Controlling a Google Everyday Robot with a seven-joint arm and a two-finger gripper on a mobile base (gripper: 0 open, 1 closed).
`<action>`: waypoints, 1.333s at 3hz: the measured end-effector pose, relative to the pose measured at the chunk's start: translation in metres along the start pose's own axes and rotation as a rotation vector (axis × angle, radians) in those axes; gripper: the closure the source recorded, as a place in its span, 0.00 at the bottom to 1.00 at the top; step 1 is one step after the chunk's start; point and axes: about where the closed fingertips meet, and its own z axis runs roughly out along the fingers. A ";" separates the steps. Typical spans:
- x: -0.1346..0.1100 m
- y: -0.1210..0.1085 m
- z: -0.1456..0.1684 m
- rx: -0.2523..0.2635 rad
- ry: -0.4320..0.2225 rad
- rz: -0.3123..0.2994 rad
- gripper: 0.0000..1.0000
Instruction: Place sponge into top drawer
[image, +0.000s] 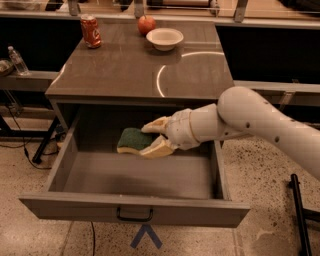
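A brown-topped cabinet (125, 75) fills the middle of the view, and its top drawer (75, 209) stands pulled fully open, the grey floor bare and the black handle (135, 216) facing the camera. The white arm (260, 120) reaches in from the right over the drawer's right wall. Its gripper (146, 140) hangs inside the opening, above the rear part of the floor, fingers clamped on the sponge (132, 139) — green side up, not touching the floor. On the cabinet's far edge sit a bowl (165, 37), a soda can (90, 31) and an apple (146, 24). The carry looks nearly done; what remains is probably a short descent, then parting the fingers — and lifting out clear of the walls.
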 end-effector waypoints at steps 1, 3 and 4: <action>0.030 0.001 0.029 0.040 0.093 0.007 1.00; 0.088 -0.031 0.087 0.006 0.233 -0.003 1.00; 0.116 -0.035 0.094 -0.036 0.294 0.025 0.82</action>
